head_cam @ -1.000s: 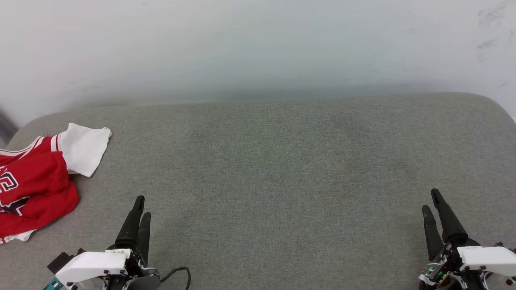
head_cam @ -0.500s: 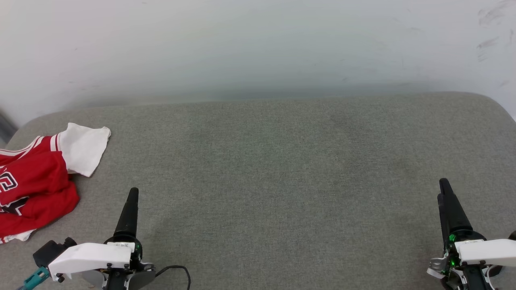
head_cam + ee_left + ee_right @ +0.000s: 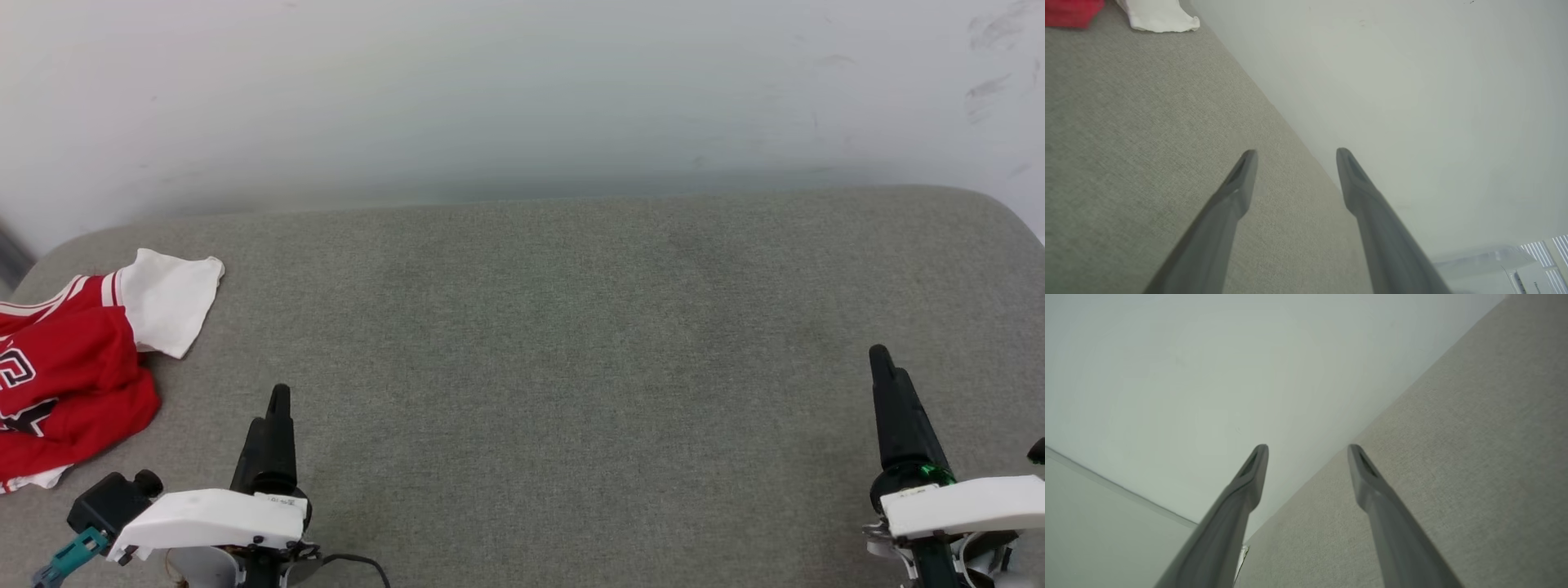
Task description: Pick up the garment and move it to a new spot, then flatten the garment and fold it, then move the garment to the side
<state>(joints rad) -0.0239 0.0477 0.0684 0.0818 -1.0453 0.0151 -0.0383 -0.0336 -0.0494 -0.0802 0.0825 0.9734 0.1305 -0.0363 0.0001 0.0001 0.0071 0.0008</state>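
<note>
The garment [image 3: 69, 371], a red jersey with a white sleeve, striped trim and black white-outlined lettering, lies crumpled at the far left edge of the grey cushion [image 3: 555, 327]. A corner of the garment [image 3: 1155, 14] appears at the top left of the left wrist view. My left gripper [image 3: 277, 400] hovers at the lower left, to the right of the garment and apart from it. In its wrist view the left gripper [image 3: 1294, 157] stands open and empty. My right gripper [image 3: 882, 363] is at the lower right; the right gripper [image 3: 1306, 451] is open with nothing between its fingers.
A pale wall [image 3: 522, 90] rises behind the cushion's far edge. The cushion's corners round off at the back left and back right. A dark cable [image 3: 351, 562] trails from the left wrist. A white appliance [image 3: 1515, 269] shows at the left wrist view's bottom right.
Both grippers have rolled about their wrists, so their two fingers now line up edge-on in the head view. The right gripper has risen a little. The garment has not moved.
</note>
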